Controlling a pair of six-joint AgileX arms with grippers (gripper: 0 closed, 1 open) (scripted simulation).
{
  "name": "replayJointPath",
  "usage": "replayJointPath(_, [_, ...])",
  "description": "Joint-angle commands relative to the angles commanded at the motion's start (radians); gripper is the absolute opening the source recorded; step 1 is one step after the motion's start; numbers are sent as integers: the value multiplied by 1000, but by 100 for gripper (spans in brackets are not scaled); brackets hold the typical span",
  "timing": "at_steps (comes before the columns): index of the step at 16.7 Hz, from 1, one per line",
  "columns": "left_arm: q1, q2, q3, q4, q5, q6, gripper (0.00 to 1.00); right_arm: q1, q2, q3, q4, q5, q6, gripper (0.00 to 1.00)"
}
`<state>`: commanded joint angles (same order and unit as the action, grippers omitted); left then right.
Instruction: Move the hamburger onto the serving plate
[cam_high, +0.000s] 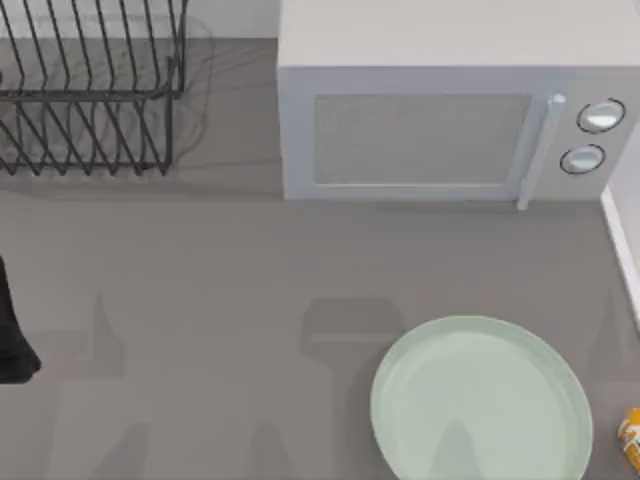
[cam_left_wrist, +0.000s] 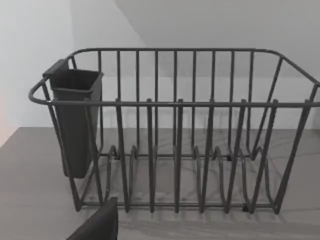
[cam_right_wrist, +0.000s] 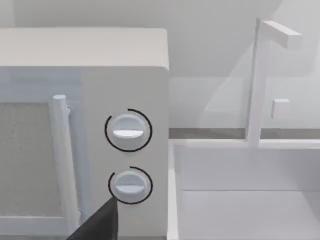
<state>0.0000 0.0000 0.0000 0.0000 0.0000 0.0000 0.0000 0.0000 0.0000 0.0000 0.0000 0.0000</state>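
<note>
The hamburger (cam_high: 631, 435) is a small orange-yellow lump with white bits, lying at the table's right edge just right of the serving plate. The serving plate (cam_high: 480, 400) is a large round pale mint-green dish at the front right of the table, with nothing on it. A dark part of my left arm (cam_high: 12, 330) shows at the table's left edge, far from both. In the left wrist view a dark piece of my left gripper (cam_left_wrist: 97, 225) points toward the dish rack. A dark piece of my right gripper (cam_right_wrist: 97, 222) faces the microwave's knobs.
A white microwave (cam_high: 440, 110) with its door shut stands at the back, two knobs (cam_right_wrist: 127, 131) on its right side. A dark wire dish rack (cam_high: 90, 90) with a cutlery cup (cam_left_wrist: 75, 120) sits at the back left. A white raised basin (cam_right_wrist: 245, 190) borders the right.
</note>
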Motion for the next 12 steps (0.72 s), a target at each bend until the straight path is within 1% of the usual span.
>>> replayJointPath(3, [0,0,0,0,0,0,100,3,13,10,-12,0,2,100])
replayJointPath(6, [0,0,0,0,0,0,100,24,109,82,-98,1,16,100])
replayJointPath(9, [0,0,0,0,0,0,100,57,303,198,-248,4,37,100])
replayJointPath(12, [0,0,0,0,0,0,100,99,571,330,-433,7,59,100])
